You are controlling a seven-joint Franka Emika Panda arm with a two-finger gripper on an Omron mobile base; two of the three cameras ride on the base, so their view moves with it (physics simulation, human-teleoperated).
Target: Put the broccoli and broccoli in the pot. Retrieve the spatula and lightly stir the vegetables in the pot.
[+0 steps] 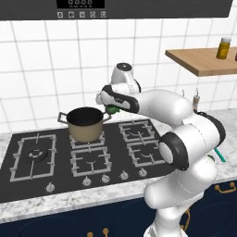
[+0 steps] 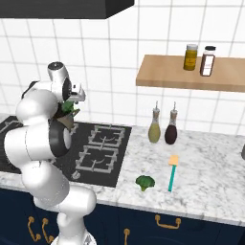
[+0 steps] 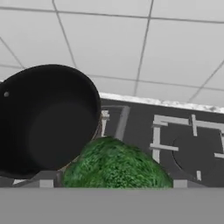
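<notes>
White wall tiles back the hob, where your pot [image 1: 85, 123] sits empty. Just right of its rim, the fingers [image 1: 112, 109] grip one broccoli [image 1: 113, 109]; carry it over and release. The second broccoli [image 2: 145, 182] waits on the worktop [image 2: 201, 162].

Base views flank arm, share stove [image 1: 92, 152]; hand view close above pot [image 3: 43, 122].

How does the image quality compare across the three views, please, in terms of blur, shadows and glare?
Left base view: sharp, soft sheen on the round brass-coloured pot. Right base view: crisp, faint shadow beneath the lumpy green broccoli floret on the counter. Hand view: the close green floret looks blurred and grainy; no glare.
</notes>
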